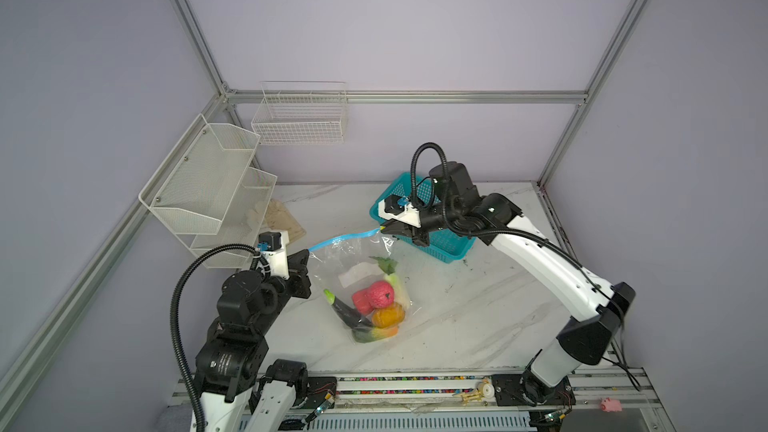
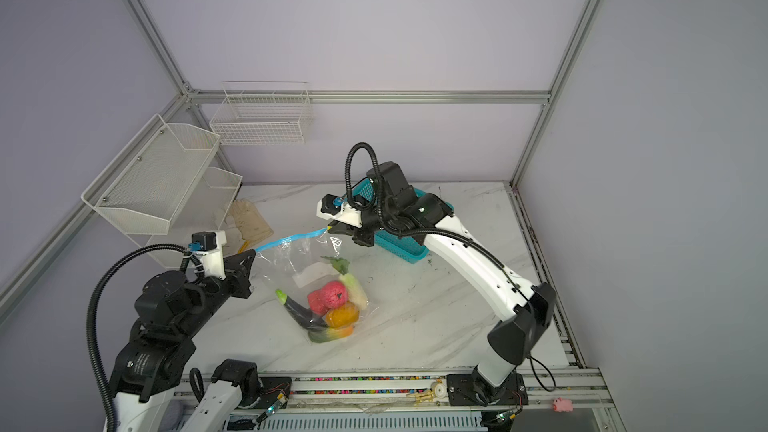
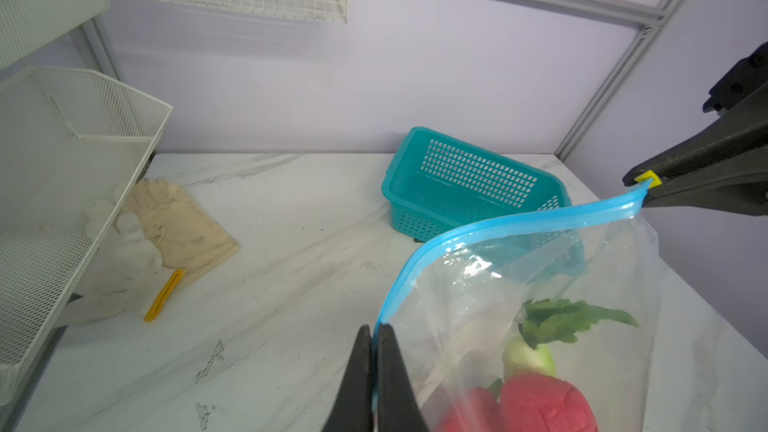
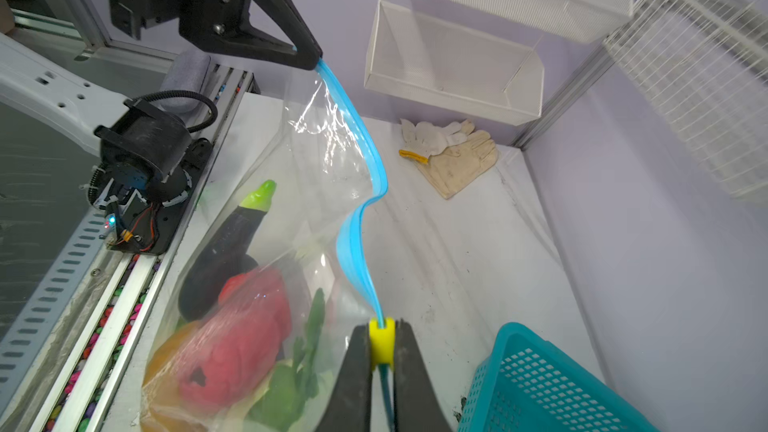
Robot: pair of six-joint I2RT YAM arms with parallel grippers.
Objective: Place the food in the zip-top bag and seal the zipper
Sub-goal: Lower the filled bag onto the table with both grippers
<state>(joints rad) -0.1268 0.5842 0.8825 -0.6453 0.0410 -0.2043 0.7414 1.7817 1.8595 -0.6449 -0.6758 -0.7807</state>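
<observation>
A white, marble-patterned desk (image 1: 457,326) is seen in both top views, its surface marked with dark specks and scuffs. A teal perforated basket (image 1: 446,243) is set on it toward the back, right of the middle. A beige work glove (image 1: 284,218) is laid at the far left corner, and a white glove (image 3: 124,268) with a yellow cuff (image 3: 164,295) is laid touching it. Near the middle, the lower end of the zip-top bag (image 1: 357,280) is rested on the desk with the food (image 1: 380,305) inside it. Its zipper (image 1: 345,238) is raised clear of the surface.
</observation>
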